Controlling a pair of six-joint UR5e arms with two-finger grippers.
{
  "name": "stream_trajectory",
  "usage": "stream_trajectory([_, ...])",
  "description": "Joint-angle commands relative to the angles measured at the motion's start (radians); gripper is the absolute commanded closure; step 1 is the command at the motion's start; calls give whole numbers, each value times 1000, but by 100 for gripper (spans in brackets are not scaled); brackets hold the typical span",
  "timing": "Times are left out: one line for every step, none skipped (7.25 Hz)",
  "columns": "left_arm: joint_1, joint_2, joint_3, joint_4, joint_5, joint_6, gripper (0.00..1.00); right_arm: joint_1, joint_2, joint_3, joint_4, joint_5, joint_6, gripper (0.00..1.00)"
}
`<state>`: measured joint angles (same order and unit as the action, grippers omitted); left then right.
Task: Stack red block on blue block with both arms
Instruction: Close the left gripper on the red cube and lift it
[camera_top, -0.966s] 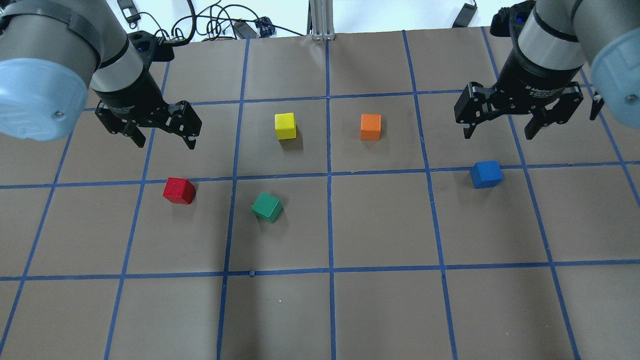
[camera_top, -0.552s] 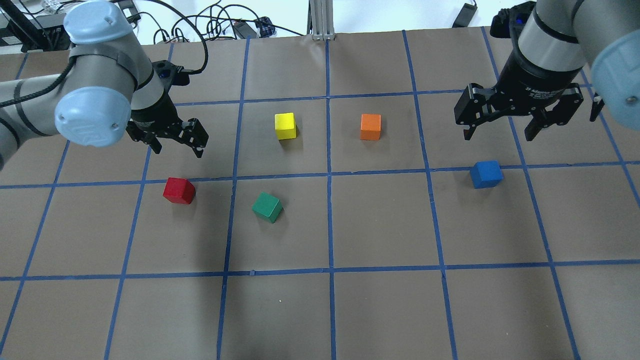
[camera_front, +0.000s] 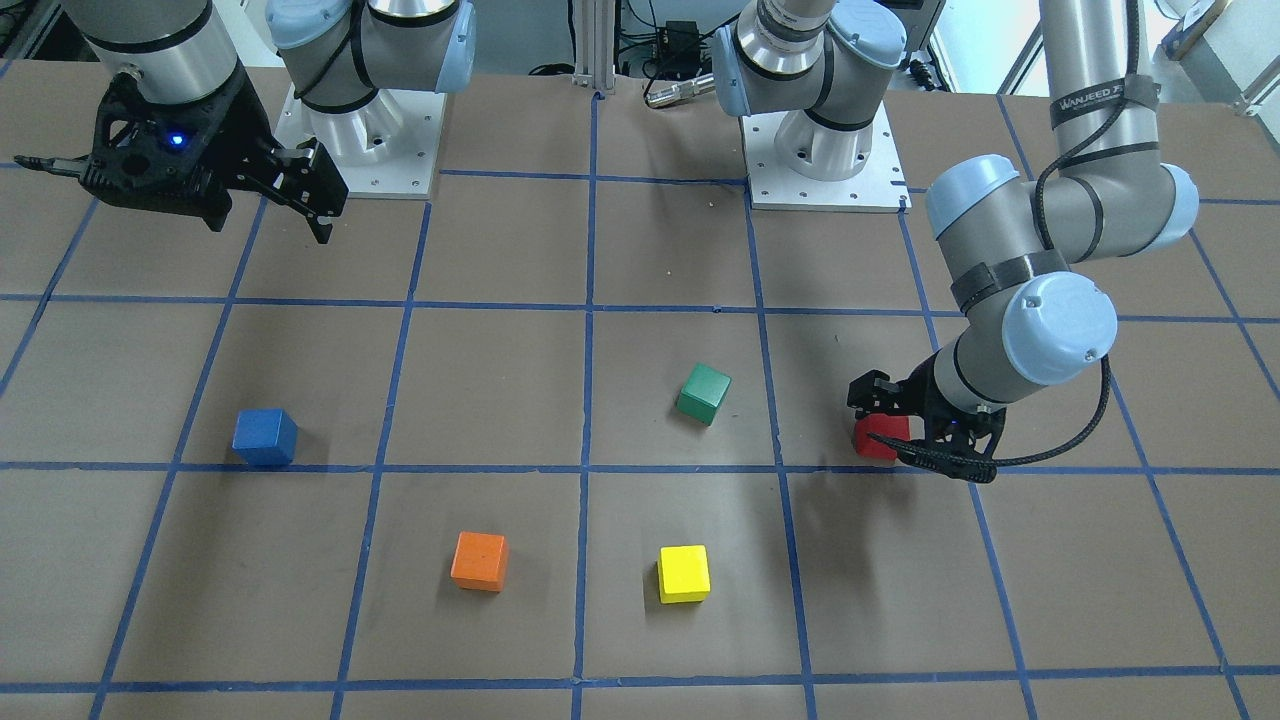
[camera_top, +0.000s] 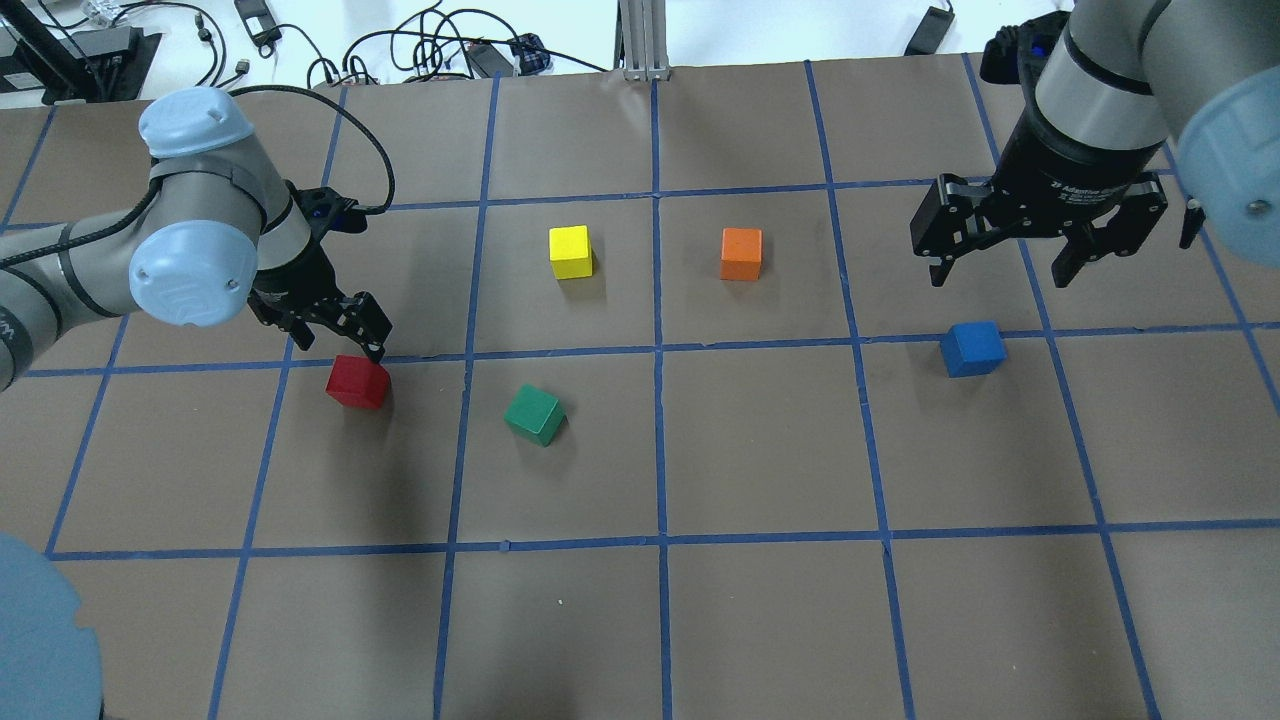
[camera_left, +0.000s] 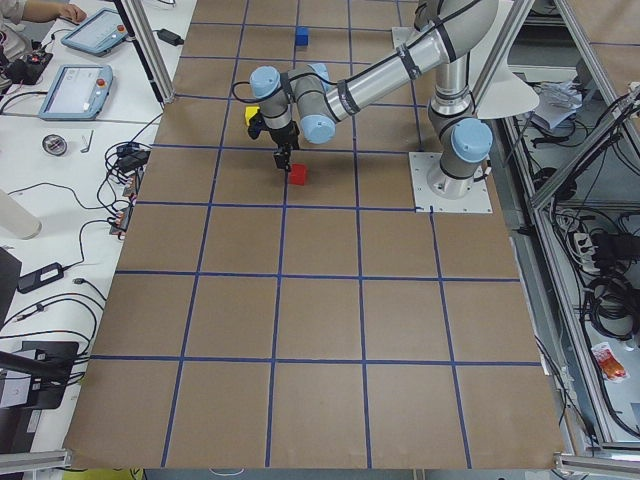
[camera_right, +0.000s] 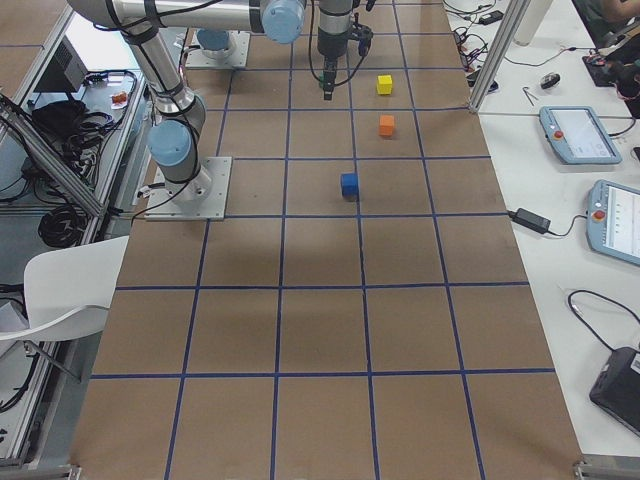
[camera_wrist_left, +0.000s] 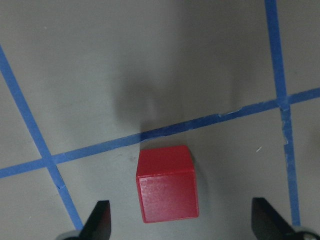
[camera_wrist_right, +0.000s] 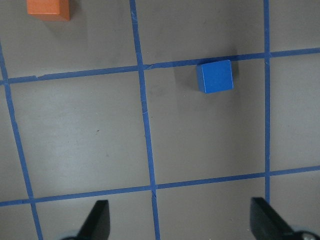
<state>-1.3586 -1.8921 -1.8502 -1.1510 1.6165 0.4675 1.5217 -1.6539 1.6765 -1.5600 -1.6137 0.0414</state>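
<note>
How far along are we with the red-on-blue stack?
Nothing is stacked yet. In hand: the left tool is open, low over the red block, which sits ungripped on the table. Left: grip it, lift it, and set it on the blue block, which has nothing on top. The right tool is open and empty.

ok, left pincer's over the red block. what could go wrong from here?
Red block sits off-centre under the open left pincer; closing may twist it. Green block lies near the line to the blue block; a low carry could clip it. Right pincer hovers by blue: arms may crowd.
</note>
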Motion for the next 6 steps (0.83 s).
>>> stream_trajectory([15, -18, -107, 137, -3, 17, 4, 0, -1, 2, 0, -2, 0, 0])
stream_trajectory([16, -30, -112, 181, 2, 37, 22, 0, 0, 2, 0, -2, 0, 0])
stream_trajectory([16, -41, -106, 183, -1, 37, 67, 0, 0, 2, 0, -2, 0, 0])
stream_trajectory([16, -33, -84, 183, -9, 31, 91, 0, 0, 2, 0, -2, 0, 0])
stream_trajectory([-6, -15, -34, 142, -7, 20, 98, 0, -1, 2, 0, -2, 0, 0])
stream_trajectory([-22, -12, 41, 75, -60, -56, 99, 0, 0, 2, 0, -2, 0, 0])
